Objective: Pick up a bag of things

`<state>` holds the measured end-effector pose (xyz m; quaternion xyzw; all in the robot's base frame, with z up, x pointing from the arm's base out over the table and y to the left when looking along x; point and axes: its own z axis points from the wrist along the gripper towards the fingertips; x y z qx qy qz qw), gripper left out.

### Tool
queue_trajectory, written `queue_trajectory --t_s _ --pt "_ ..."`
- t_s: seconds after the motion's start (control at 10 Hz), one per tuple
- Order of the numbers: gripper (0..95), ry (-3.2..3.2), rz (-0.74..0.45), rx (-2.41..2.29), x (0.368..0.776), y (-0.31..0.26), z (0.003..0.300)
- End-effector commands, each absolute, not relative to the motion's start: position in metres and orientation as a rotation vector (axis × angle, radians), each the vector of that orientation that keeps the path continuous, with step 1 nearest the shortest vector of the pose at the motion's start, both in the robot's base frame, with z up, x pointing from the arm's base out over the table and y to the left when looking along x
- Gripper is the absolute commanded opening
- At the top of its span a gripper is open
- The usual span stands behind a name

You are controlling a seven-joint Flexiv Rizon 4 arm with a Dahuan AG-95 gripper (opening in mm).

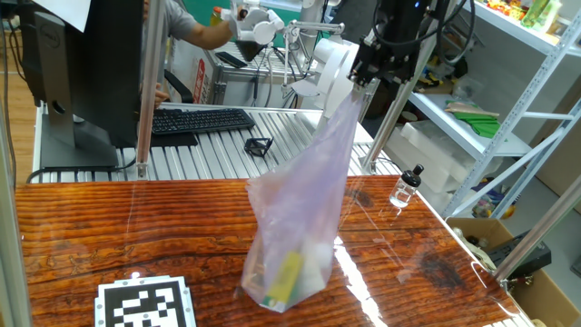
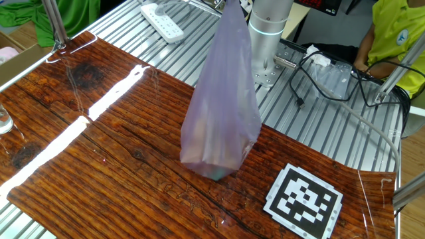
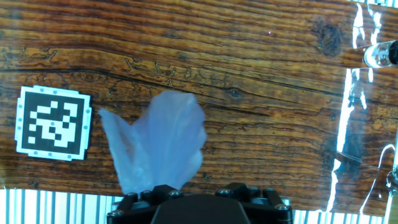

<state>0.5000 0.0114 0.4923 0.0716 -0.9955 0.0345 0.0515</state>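
Observation:
The pale-lilac translucent bag (image 1: 304, 204) hangs stretched from my gripper (image 1: 363, 74), which is shut on its gathered top, high above the wooden table (image 1: 109, 227). The things sit in the bag's bottom: a yellow-green piece (image 1: 286, 277) and a white item (image 1: 315, 262) show through the plastic. In the other fixed view the bag (image 2: 222, 99) hangs upright with tan shapes (image 2: 207, 149) inside; the gripper is cut off at the top edge. I cannot tell whether the bottom touches the table. In the hand view the bag (image 3: 155, 146) spreads out below my hand, and the fingertips are hidden.
A small clear bottle with a black cap (image 1: 406, 188) stands at the table's right edge and shows in the hand view (image 3: 382, 55). A black-and-white marker tag (image 1: 145, 304) (image 2: 304, 199) (image 3: 53, 122) lies near the bag. A keyboard (image 1: 200, 119), a black clip (image 1: 259, 145) and a power strip (image 2: 163, 22) lie on the metal slats.

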Motion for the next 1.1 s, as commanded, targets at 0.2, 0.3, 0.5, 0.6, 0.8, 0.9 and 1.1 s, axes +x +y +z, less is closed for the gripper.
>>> queue_trajectory --t_s 0.2,0.3,0.5,0.6,0.8,0.9,1.1 --pt "76.0 -3.030 0.105 0.201 0.499 0.013 0.498" --pt "76.0 -3.033 0.107 0.198 0.498 0.014 0.493" --pt "76.0 -3.033 0.108 0.193 0.498 0.015 0.487" --pt "76.0 -3.034 0.108 0.191 0.499 0.016 0.482" --pt "76.0 -3.031 0.110 0.188 0.501 0.018 0.478" --pt "76.0 -3.029 0.111 0.189 0.503 0.020 0.476" --pt "76.0 -3.031 0.106 0.189 0.503 0.023 0.470"
